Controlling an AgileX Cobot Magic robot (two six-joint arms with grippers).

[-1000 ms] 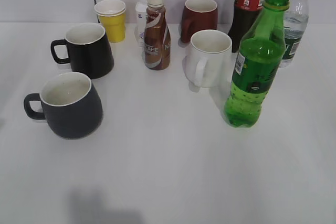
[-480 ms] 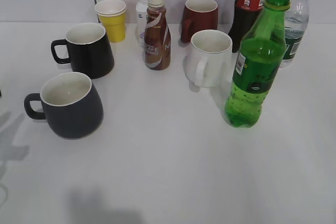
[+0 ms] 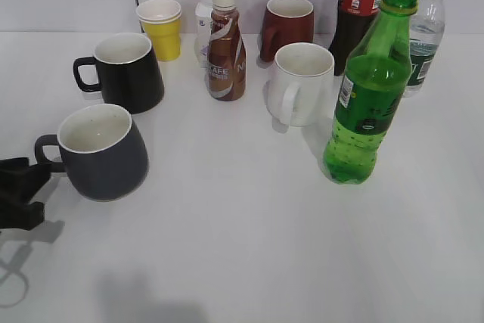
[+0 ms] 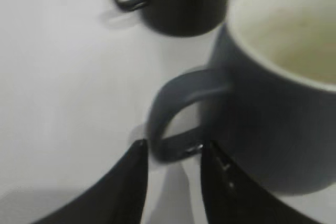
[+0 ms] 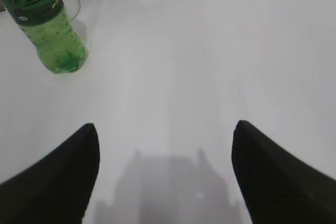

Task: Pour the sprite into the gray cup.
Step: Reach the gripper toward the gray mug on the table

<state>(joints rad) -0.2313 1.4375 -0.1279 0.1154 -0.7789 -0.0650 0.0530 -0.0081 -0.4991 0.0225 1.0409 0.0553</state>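
Observation:
The sprite (image 3: 367, 96), a tall green capped bottle, stands upright at the right of the table; its lower part shows at top left of the right wrist view (image 5: 50, 30). The gray cup (image 3: 102, 153) stands at the left with its handle pointing left. My left gripper (image 3: 34, 191) is at the left edge beside that handle. In the left wrist view the left gripper (image 4: 174, 145) is open, with the bottom of the gray cup's (image 4: 273, 93) handle between its fingertips. My right gripper (image 5: 165, 129) is open and empty over bare table, below and right of the sprite.
A black mug (image 3: 125, 69) stands behind the gray cup. Along the back are a yellow cup (image 3: 160, 28), a brown coffee bottle (image 3: 225, 47), a maroon mug (image 3: 287, 26), a white mug (image 3: 302, 85), a cola bottle (image 3: 358, 13) and a water bottle (image 3: 425, 35).
My left gripper has come into the exterior view from the left edge and moved up to the gray cup's handle. The cups and bottles have not moved.

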